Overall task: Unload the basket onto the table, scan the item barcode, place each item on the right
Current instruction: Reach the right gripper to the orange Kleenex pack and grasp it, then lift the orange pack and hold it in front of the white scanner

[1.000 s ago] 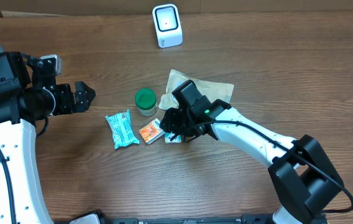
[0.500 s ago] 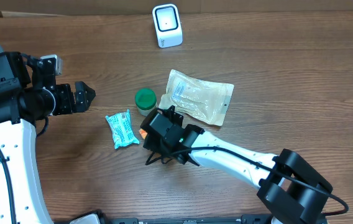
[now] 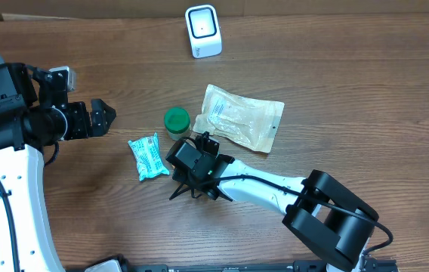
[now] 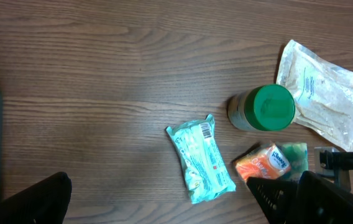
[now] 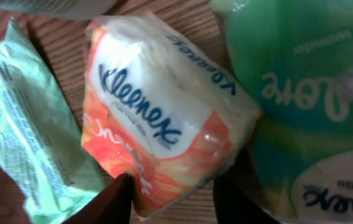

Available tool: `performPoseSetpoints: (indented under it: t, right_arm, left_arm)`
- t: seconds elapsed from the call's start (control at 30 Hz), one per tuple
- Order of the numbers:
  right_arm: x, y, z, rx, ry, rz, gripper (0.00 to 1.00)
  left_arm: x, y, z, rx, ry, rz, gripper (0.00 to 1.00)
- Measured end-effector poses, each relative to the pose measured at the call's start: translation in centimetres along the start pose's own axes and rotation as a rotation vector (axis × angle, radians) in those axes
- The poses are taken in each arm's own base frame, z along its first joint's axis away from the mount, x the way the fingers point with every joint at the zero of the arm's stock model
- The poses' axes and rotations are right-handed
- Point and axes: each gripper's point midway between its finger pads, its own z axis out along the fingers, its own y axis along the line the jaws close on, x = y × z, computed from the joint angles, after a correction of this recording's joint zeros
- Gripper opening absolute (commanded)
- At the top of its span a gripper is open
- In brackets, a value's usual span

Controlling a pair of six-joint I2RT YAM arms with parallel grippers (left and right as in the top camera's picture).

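Right claw [image 5: 175, 186] straddles Kleenex pack [image 5: 164, 124], can't tell if gripping; green packet [image 5: 21, 124] just beside. Left claw [image 4: 159, 183] wide apart.

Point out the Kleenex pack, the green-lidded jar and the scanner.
Kleenex pack [image 5: 164, 118], right wrist view, middle of its printed front.
green-lidded jar [image 4: 274, 107], left wrist view, centre of the lid.
scanner [image 3: 202, 30], overhead view, its white top face.

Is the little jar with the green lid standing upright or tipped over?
Upright: from overhead the jar shows its round green lid, and the left wrist view shows its body standing beneath.
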Motion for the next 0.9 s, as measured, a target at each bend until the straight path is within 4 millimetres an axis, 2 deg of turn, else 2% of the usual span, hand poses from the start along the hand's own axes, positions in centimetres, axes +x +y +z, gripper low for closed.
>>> performPoseSetpoints:
  t: [0.07, 0.23, 0.37, 0.5, 0.6, 0.67, 0.83, 0.9]
  right_arm:
    - [-0.2, -0.1, 0.1, 0.005, -0.009, -0.042, 0.21]
    - [-0.1, 0.1, 0.1, -0.001, -0.007, -0.148, 0.04]
    - [0.1, 0.1, 0.0, -0.009, 0.024, -0.223, 0.04]
    - [0.7, -0.5, -0.5, -0.024, 0.142, -0.315, 0.04]
    - [1.1, -1.0, -2.6, -0.089, 0.292, -0.395, 0.04]
    - [1.0, -0.4, -4.4, -0.164, 0.344, -0.455, 0.04]
    - [1.9, 3.1, -11.8, -0.555, 0.448, -0.734, 0.04]
    - [2.2, 4.1, -14.1, -0.698, 0.475, -0.794, 0.04]
  left_arm:
    - [0.0, 0.0, 0.0, 0.0, 0.0, 0.0, 1.0]
    - [0.0, 0.0, 0.0, 0.0, 0.0, 0.0, 1.0]
    - [0.0, 0.0, 0.0, 0.0, 0.0, 0.0, 1.0]
    - [0.0, 0.0, 0.0, 0.0, 0.0, 0.0, 1.0]
    - [0.0, 0.0, 0.0, 0.0, 0.0, 0.0, 1.0]
    - [0.0, 0.0, 0.0, 0.0, 0.0, 0.0, 1.0]
    - [0.0, 0.0, 0.0, 0.0, 0.0, 0.0, 1.0]
    - [0.0, 0.0, 0.0, 0.0, 0.0, 0.0, 1.0]
